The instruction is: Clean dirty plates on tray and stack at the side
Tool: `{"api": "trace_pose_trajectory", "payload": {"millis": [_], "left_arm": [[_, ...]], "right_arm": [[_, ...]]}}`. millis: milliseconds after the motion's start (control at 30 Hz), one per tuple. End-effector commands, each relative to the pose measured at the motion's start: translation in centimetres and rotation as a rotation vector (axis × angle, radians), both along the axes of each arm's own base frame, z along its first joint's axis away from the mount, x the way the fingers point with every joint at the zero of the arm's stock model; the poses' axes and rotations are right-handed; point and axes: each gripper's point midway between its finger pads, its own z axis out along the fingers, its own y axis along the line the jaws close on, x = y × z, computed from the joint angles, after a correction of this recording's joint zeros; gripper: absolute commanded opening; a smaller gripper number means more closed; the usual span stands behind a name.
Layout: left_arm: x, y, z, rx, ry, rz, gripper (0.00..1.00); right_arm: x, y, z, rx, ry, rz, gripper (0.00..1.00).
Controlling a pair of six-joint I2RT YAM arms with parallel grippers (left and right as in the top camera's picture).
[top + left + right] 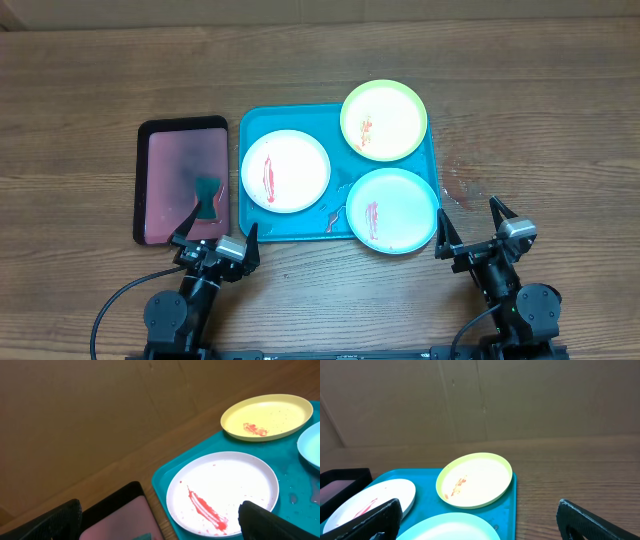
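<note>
Plates: all three sat on the turquoise tray, none stacked, none held. The white plate lay in the tray's left half with a long red streak on it. The yellow-green plate was at the far right corner and overhung the far rim, with a small red-orange smear left of its centre. The mint-blue plate was at the near right corner, lapping over the near rim, with a red smear on it. White and mint-blue plates sat just beside each other, and I could not tell if they touched. Wet droplets showed on the bare tray floor between those two.

The tray rested mid-table on the wooden table. The black-rimmed tray with a pinkish inside lay just beside its left edge. A small dark teal item lay on it, too blurred to identify. A faint damp patch marked the wood right of the turquoise tray.

The left gripper hung at the near edge, between the two trays' near corners. Its fingers were spread wide with nothing between them. The right gripper hung off the tray's near right corner, near the mint-blue plate, fingers also spread wide and empty. Both wrist views showed fingertips at the bottom corners, well apart, touching no plate.
</note>
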Motion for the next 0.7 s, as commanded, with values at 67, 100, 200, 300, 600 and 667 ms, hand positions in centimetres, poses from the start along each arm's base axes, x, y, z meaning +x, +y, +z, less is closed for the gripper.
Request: {"api": "trace_pose_trajectory", "payload": {"millis": [67,100,200,300,600,667], "left_arm": [[0.03,0.25,0.00,0.021,-0.012,0.011,1.00],[0.03,0.25,0.00,0.021,-0.012,0.011,1.00],[0.03,0.25,0.00,0.022,-0.013,0.010,1.00],[0.03,0.26,0.04,0.022,-0.014,0.011,1.00],[0.08,0.44,0.09,0.026,-0.017,0.022,1.00],[0.00,0.04,0.44,0.023,-0.032,-0.002,1.00]], "right_arm": [[0.05,-0.14,-0.19,-0.010,-0.005,-0.006,1.00],[0.05,-0.14,-0.19,-0.010,-0.005,-0.006,1.00],[0.05,-0.14,-0.19,-0.010,-0.005,-0.006,1.00],[0.05,-0.13,-0.19,-0.010,-0.005,-0.006,1.00],[0.08,-0.27,-0.19,-0.011,-0.005,-0.014,1.00],[0.08,-0.25,-0.19,-0.010,-0.005,-0.013,1.00]]}}
